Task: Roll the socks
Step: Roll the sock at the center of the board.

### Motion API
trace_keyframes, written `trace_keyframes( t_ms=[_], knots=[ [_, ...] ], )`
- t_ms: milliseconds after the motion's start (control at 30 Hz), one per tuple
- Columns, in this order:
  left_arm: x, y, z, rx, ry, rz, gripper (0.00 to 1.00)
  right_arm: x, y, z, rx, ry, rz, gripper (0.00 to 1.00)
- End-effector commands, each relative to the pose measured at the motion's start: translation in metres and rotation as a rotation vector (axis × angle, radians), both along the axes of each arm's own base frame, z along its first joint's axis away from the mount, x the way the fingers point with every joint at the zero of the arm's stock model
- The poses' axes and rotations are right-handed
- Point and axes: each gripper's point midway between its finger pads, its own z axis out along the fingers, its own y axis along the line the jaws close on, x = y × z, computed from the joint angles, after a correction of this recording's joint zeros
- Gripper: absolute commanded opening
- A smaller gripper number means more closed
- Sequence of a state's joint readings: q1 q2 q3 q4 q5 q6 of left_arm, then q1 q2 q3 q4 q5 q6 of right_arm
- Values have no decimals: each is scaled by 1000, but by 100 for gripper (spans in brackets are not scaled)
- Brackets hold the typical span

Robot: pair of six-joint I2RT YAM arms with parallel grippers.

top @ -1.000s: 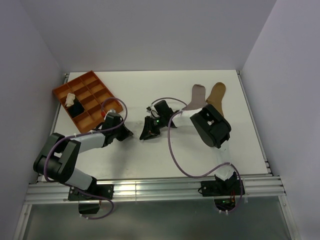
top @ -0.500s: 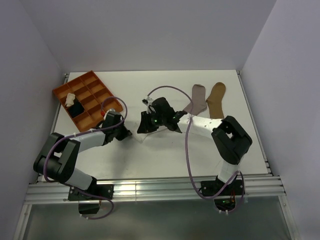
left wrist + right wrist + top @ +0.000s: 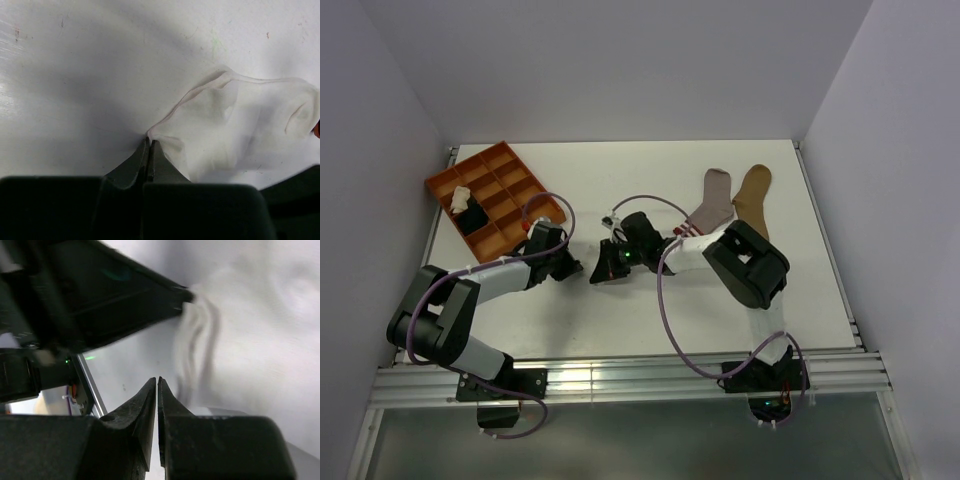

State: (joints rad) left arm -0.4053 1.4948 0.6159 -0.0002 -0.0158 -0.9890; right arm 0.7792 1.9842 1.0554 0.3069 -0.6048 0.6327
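Note:
The plain white sock lies crumpled on the table between my two grippers. My left gripper is shut on the sock's near edge. It shows in the top view just right of the orange tray. My right gripper sits just right of the white sock, jaws together with nothing seen between them. From above it faces the left gripper closely. A grey sock and a tan sock lie flat at the back right.
The orange compartment tray stands at the back left, holding a cream sock and a black sock. The right arm's purple cable loops over the table's middle. White walls close in the left, back and right sides.
The right gripper's jaws have closed and it has shifted slightly left and nearer, close to the left gripper. The right arm's elbow swung in and back. The left gripper stayed put.

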Motion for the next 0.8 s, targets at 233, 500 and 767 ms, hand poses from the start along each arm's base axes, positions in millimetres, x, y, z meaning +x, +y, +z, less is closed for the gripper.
trace_keyframes(
  t_ms=[233, 500, 767],
  knots=[
    [-21, 19, -23, 114, 102, -10, 0, 28, -23, -9, 0, -14, -74, 11],
    [-17, 18, -19, 119, 98, -18, 0, 36, -36, -15, -102, -108, -89, 15],
    [-15, 17, -18, 120, 101, -24, 0, 38, -38, -11, -232, -276, -66, 25]
  ],
)
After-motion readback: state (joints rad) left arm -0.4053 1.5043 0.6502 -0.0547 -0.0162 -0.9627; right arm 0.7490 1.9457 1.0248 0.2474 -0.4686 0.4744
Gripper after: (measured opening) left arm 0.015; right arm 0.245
